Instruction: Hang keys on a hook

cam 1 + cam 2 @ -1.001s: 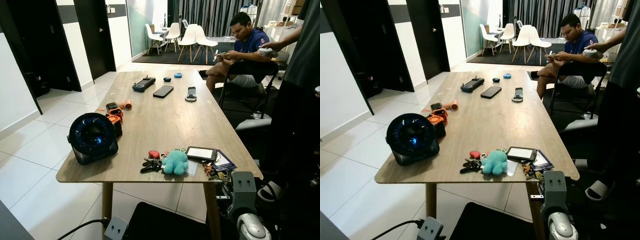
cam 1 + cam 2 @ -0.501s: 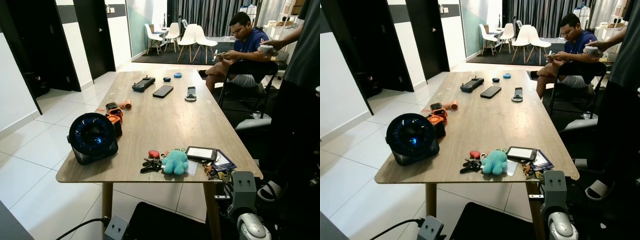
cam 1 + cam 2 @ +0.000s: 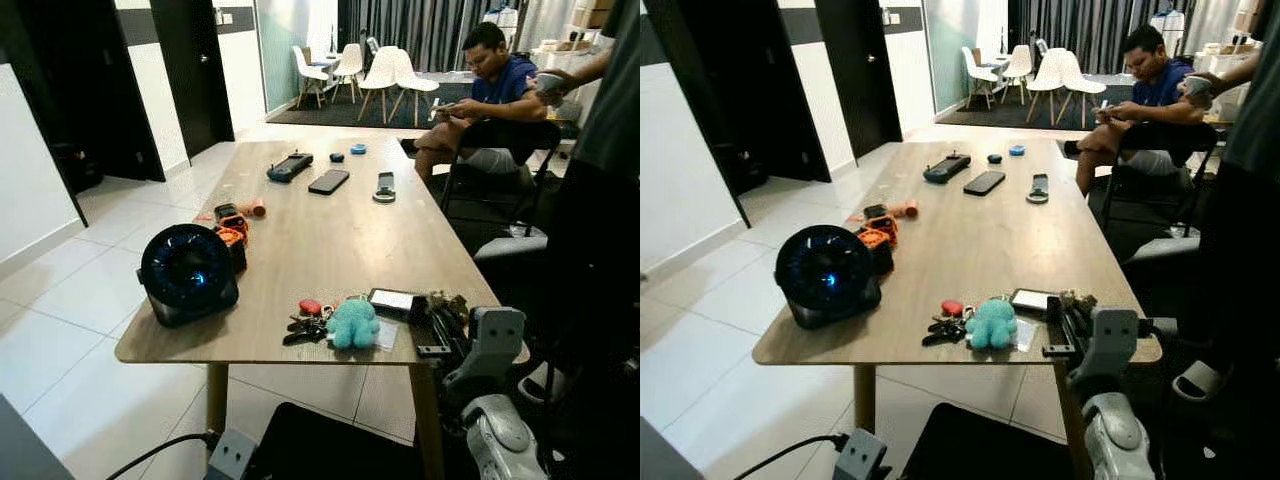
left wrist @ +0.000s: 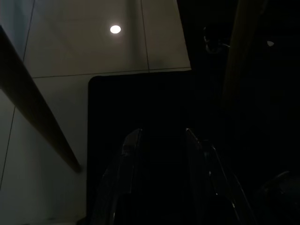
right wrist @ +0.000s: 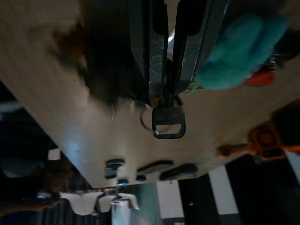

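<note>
My right claw (image 5: 168, 91) is at the near right corner of the worktop (image 3: 320, 225), its two black fingers pressed together on the blade of a dark key (image 5: 167, 121); the key's square head pokes out past the fingertips, with a thin ring beside it. In the head views the same claw (image 3: 1072, 318) sits among the key bunch (image 3: 447, 305) just right of a small flat device (image 3: 392, 299); whether the bunch is clear of the wood I cannot tell.

A second cluster lies a little to the left: a teal plush toy (image 3: 351, 323) with a red tag (image 3: 310, 306) and dark keys (image 3: 302, 328); a round black fan (image 3: 188, 273) stands at the near left.

Left claw (image 4: 159, 154) hangs idle in the shade below the worktop edge, fingers slightly apart; nothing between them.

Handling judgement: keys are light, stiff, smooth metal; a pinch on one flat blade holds, but the remainder of the bunch will dangle and swing, and the blade could pivot or slide between the pads. The ring is what must go over the hook, so it should hang free below the grip.

No hook seen from here; two people are at the far right, one seated.
</note>
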### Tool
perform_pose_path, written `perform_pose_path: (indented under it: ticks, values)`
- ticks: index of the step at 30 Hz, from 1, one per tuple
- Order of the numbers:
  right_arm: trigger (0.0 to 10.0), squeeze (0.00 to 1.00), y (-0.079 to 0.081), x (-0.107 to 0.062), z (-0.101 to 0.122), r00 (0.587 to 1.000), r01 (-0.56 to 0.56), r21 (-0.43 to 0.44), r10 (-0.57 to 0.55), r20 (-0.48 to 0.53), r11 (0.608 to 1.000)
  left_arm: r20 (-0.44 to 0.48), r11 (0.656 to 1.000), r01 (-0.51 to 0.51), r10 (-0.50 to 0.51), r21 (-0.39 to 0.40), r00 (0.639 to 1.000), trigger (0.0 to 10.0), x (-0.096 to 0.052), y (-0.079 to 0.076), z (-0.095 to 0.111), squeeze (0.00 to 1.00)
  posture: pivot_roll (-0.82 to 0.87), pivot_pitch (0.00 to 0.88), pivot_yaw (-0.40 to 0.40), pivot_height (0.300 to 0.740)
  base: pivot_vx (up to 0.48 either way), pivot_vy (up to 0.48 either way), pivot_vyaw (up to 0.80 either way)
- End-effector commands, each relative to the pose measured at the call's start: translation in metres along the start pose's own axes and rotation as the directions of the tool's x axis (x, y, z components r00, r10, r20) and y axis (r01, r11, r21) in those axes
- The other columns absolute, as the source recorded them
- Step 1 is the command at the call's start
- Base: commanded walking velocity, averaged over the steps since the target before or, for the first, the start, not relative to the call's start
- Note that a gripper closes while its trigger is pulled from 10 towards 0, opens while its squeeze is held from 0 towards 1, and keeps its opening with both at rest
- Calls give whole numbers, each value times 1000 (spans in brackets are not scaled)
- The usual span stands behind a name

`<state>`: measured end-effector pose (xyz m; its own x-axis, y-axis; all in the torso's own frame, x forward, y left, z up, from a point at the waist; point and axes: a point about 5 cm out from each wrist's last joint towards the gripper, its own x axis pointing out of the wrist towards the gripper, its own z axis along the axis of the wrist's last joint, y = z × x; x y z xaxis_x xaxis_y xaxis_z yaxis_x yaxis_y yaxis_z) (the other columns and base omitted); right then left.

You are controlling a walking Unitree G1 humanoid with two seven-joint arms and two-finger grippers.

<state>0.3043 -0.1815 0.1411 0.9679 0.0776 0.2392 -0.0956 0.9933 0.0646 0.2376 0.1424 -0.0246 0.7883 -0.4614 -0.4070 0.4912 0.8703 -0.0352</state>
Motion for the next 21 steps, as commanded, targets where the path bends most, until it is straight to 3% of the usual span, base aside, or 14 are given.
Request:
perform_pose_path:
  ticks: [1, 14, 21]
  values:
    - [10000, 0, 3, 0, 4, 1000, -13, 16, 13, 28, 1000, -37, 1000, -14, 14, 9, 999, 10000, -7, 7, -8, 0, 3, 77, 67, 740, 0, 0, 0]
    - [10000, 0, 5, 10, 32, 988, -44, 25, 40, 152, 999, -34, 1000, -10, 11, 15, 999, 10000, -6, 8, -6, 0, 0, 55, 66, 740, 0, 0, 0]
    - [10000, 0, 20, 24, 64, 959, -120, 35, 107, 263, 992, -27, 1000, -11, 12, 14, 1000, 10000, -6, 8, -5, 0, 1, 50, 65, 740, 0, 0, 0]
